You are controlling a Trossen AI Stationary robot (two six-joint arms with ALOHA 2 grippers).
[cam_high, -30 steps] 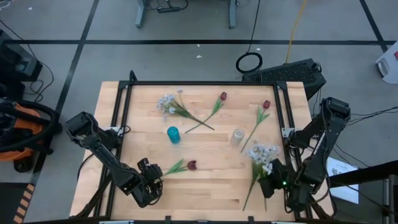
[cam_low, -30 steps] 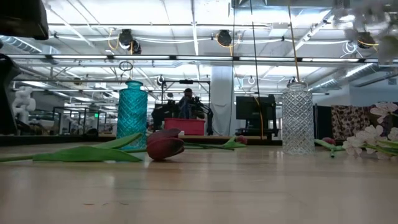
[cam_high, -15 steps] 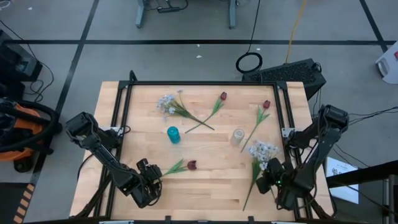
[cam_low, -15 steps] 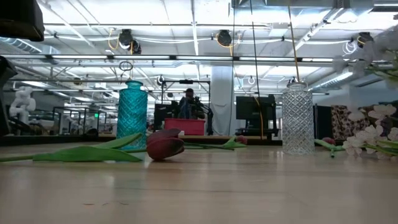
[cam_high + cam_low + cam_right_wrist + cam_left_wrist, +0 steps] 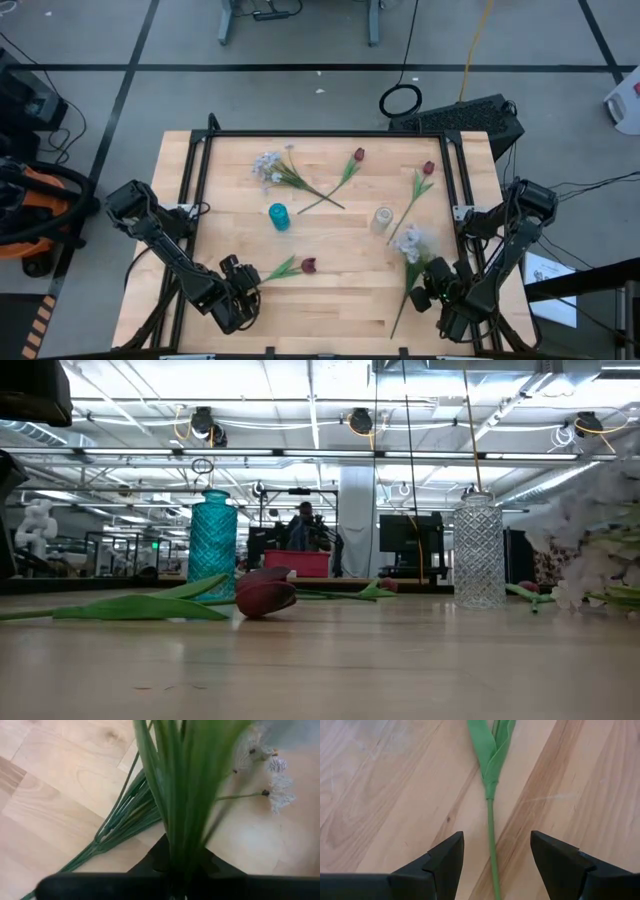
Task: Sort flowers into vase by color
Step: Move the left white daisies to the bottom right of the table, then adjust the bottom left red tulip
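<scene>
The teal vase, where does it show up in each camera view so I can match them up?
High view: the teal vase stands left of the table's middle.
Low view: it stands upright at left, behind the red tulip.
Left wrist view: not in it.
Right wrist view: not in it.
Shared landmark: the clear vase, to its right in both the high and low views.

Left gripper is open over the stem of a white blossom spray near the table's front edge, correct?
Not quite. The left gripper is open, with its fingers either side of a stem near the front edge, but that stem belongs to the dark red tulip, not a white spray. The high view shows this. The white spray is with the right gripper.
</scene>
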